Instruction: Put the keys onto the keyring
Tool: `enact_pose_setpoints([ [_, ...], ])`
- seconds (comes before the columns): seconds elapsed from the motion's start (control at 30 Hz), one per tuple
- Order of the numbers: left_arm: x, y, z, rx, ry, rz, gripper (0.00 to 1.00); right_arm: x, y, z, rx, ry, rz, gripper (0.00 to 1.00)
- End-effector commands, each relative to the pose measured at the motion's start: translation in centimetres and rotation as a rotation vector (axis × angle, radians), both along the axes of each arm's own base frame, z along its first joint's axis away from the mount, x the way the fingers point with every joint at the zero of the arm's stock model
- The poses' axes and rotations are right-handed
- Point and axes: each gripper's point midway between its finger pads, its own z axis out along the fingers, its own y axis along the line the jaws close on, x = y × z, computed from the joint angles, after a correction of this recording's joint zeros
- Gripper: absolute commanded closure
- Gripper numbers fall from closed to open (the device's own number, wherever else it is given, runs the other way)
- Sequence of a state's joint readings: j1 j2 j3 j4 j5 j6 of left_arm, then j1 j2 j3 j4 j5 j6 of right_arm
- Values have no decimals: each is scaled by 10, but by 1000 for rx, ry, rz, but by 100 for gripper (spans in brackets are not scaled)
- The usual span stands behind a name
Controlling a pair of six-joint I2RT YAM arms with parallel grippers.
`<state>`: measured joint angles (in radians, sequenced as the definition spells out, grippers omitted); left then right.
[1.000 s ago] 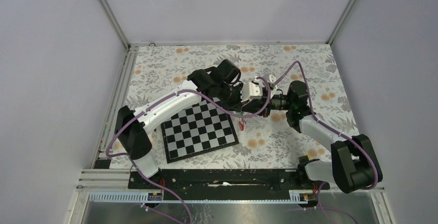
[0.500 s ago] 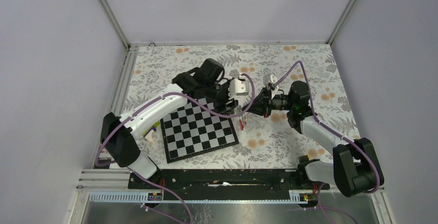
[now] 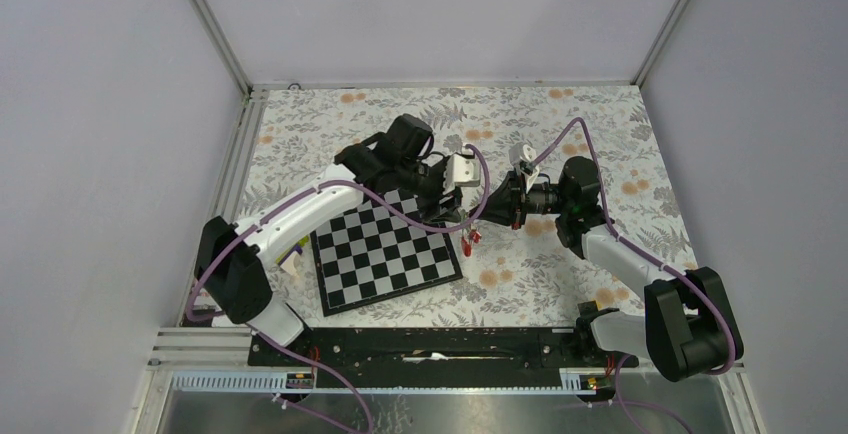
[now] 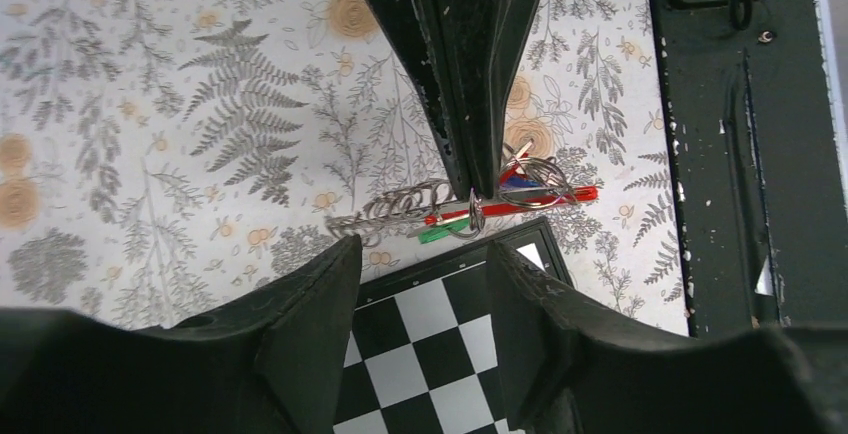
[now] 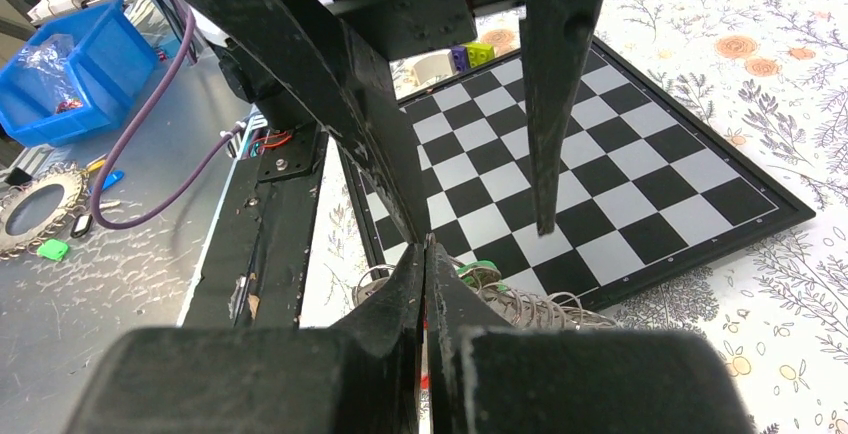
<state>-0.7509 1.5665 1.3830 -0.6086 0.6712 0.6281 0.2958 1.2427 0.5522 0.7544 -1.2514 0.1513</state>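
The keyring shows as a thin metal ring pinched in my right gripper, whose shut fingers reach down from the top of the left wrist view. A green key, a blue key and a chain of metal rings hang beside it, well above the table. From above the bunch dangles below my right gripper. My left gripper stands open with nothing between its fingers, a little short of the keys. The right wrist view shows the right gripper shut, with the green key behind it.
The black-and-white chessboard lies under and left of the keys. A small yellow-purple-white object sits past the board's far corner. The black base rail runs along the table's near edge. A blue bin stands off the table.
My left gripper has opened and drawn back to the left, away from the right gripper. The key bunch now hangs from the right gripper alone.
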Motion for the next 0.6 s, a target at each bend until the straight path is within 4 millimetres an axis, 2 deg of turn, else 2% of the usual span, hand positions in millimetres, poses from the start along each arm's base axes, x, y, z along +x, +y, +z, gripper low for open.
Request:
enact_pose_setpoints([
  [0.0, -9, -13, 1, -63, 28, -82, 47, 2, -1, 28, 37, -115, 22, 100],
  [0.3, -13, -17, -8, -64, 83, -108, 64, 3, -1, 25, 34, -105, 19, 100],
  [0.57, -17, -17, -15, -60, 109, -120, 71, 5, -1, 24, 32, -106, 13, 100],
])
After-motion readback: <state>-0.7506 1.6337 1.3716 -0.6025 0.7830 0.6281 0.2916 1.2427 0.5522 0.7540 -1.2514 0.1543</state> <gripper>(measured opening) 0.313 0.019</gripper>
